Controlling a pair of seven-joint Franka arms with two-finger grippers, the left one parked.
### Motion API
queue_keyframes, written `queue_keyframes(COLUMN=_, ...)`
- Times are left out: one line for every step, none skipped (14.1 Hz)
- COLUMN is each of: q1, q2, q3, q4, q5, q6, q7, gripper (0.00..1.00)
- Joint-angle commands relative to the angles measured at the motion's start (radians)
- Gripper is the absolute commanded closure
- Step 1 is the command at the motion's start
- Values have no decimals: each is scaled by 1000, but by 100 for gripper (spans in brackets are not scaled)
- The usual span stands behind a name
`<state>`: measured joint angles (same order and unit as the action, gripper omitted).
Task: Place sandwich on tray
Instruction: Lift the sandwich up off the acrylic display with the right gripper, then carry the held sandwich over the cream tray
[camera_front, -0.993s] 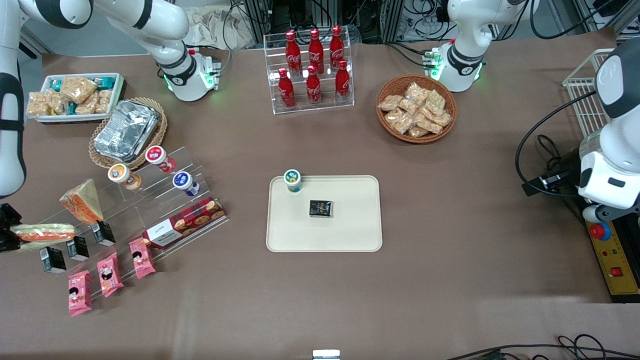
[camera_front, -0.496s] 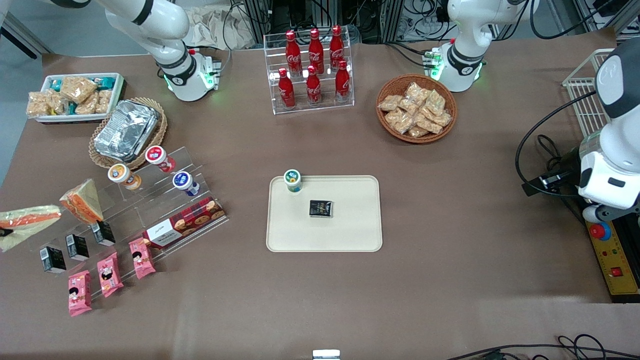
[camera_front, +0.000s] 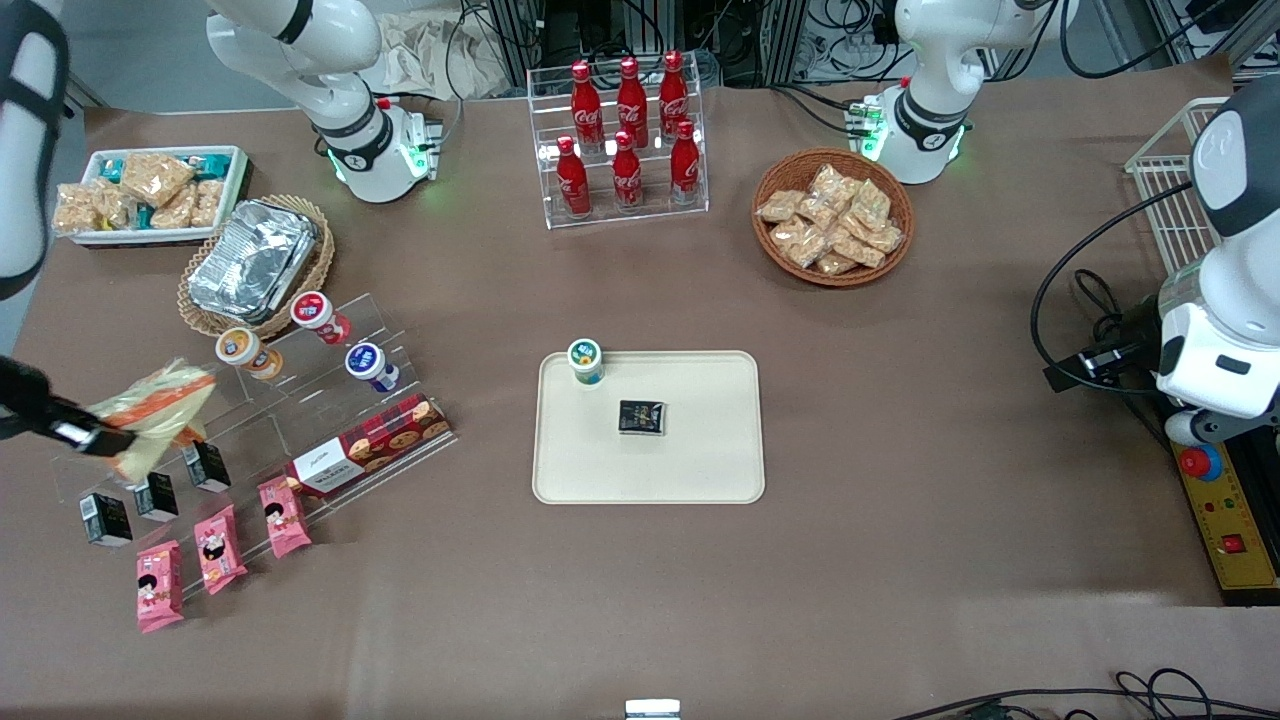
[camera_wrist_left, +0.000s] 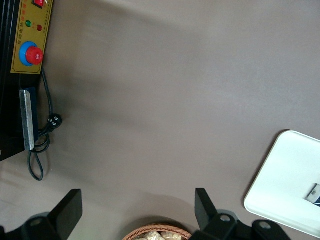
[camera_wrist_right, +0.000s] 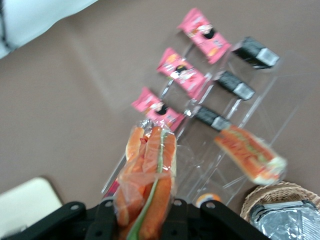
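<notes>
My right gripper (camera_front: 80, 432) is shut on the clear-wrapped sandwich (camera_front: 155, 405), whose orange and pale green layers show. It holds the sandwich in the air over the clear stepped stand (camera_front: 300, 400), toward the working arm's end of the table. In the right wrist view the sandwich (camera_wrist_right: 150, 175) sticks out from between the black fingers (camera_wrist_right: 106, 216) of the gripper (camera_wrist_right: 142, 217). The cream tray (camera_front: 650, 470) lies flat at the table's middle, well apart from the sandwich. A corner of the tray (camera_wrist_right: 22, 202) shows in the right wrist view.
On the tray stand a small cup (camera_front: 585, 360) and a black packet (camera_front: 641, 417). The stand holds cups, black cartons (camera_front: 150, 495), pink packets (camera_front: 215, 550), a cookie box (camera_front: 368, 445) and a triangular sandwich (camera_wrist_right: 248, 155). A foil container (camera_front: 255, 260), a snack bin (camera_front: 150, 190), cola bottles (camera_front: 625, 140) and a snack basket (camera_front: 832, 215) lie farther back.
The gripper has lifted the sandwich from the clear stepped stand and carried it toward the tray. It now hangs over the stepped stand, in front of the triangular sandwich.
</notes>
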<state>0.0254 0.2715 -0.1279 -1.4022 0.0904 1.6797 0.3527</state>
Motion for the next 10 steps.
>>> queue_keyframes(q1=88, q2=-14, q3=-7, q4=11, q5=-12, q6=-67, q7=-43, gripper=100)
queue_keyframes(q1=122, q2=-17, q3=-6, q4=11, q5=-23, q6=-66, q7=-52, gripper=100)
queue_keyframes(q1=149, q2=-17, q3=-4, q4=11, q5=-23, q6=-64, q7=-55, gripper=100)
queue_keyframes(q1=181, q2=-15, q3=4, q4=11, q5=-18, q6=-51, q7=-72, gripper=100)
queue_keyframes(q1=212, q2=-15, q3=25, q4=11, q5=-17, q6=-20, q7=-96, gripper=100)
queue_keyframes(q1=229, q2=-15, q3=34, q4=11, q5=-17, q6=9, q7=-112, gripper=100)
queue_keyframes(q1=250, q2=-15, q3=51, q4=11, q5=-17, q6=33, q7=-121, gripper=100)
queue_keyframes(q1=267, q2=-11, q3=62, q4=9, q5=-17, q6=50, q7=-132, gripper=100)
queue_keyframes(q1=287, q2=-8, q3=62, q4=9, q5=-17, q6=69, q7=-144, gripper=100)
queue_keyframes(q1=312, q2=-2, q3=62, q4=8, q5=-21, q6=87, q7=-168, gripper=100)
